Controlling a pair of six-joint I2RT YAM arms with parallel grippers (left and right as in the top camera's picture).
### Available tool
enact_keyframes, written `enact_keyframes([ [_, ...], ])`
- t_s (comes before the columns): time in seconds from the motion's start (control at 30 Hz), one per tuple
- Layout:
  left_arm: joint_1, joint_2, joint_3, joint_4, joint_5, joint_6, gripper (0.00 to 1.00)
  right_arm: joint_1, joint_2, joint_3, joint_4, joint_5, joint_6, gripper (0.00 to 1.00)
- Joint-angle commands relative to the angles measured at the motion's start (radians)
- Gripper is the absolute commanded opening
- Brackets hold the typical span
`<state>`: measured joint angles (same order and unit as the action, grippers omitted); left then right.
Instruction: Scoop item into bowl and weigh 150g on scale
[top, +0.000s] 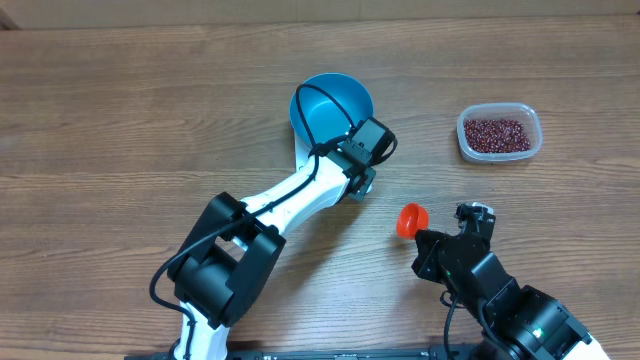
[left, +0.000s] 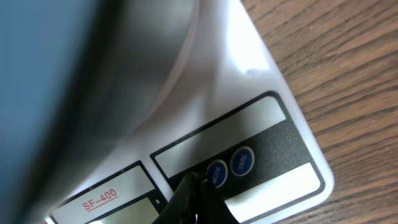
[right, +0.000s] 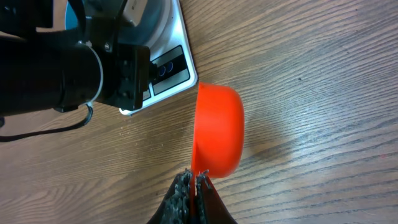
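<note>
**Entry: weighing station, set-up stage**

- **Left gripper** (left: 193, 186): jaws fully closed, holding nothing. The joined tip is at the left of two round blue buttons (left: 216, 173). Whether it is pressing or just above cannot be told.
- **Scale** (left: 239, 68): white, marked SF-400, at far centre. It is largely hidden under the bowl and the left wrist. Its display face shows no legible reading.
- **Blue bowl** (top: 345, 92): sits on the scale platform, and no beans are visible inside.
- **Right gripper** (right: 195, 182): clamped tight on the handle of the red measuring scoop (right: 217, 130). The cup looks empty and is near right of centre, just beside the scale's front corner.
- **Beans** (top: 497, 133): all in the clear plastic tub (top: 463, 140), far right, well apart from the bowl.
- **Step in hand (judged)**: switching on or zeroing the scale with the empty bowl aboard. Scooping has not begun.
- **Next move calls for**: lifting the left tip straight off the button panel without nudging the scale. The scoop then goes far and right to the tub, mouth tilted to dig in.
- **Edges and room**: bare wooden table (top: 120, 120) lies open between scoop and tub. The tub's low rim is the edge to clear. The left arm crowds the bowl's near-right side, so pouring is easier once that arm draws back.
</note>
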<state>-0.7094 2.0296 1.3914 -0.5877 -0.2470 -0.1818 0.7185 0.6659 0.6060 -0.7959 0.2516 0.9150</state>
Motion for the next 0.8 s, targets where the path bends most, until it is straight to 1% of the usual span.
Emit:
enact_keyframes([
  [0.0,0.003,0.013,-0.03,0.019,0.0,-0.013,0.04,-0.007,-0.01,0.031,0.004,0.018,-0.004,0.04],
  [0.27,0.004,0.013,-0.036,0.034,-0.027,-0.013,0.04,-0.007,-0.01,0.031,0.004,0.018,-0.004,0.04],
  [0.77,0.004,0.013,-0.039,0.043,-0.026,-0.013,0.04,-0.007,-0.01,0.031,0.004,0.018,-0.004,0.04],
])
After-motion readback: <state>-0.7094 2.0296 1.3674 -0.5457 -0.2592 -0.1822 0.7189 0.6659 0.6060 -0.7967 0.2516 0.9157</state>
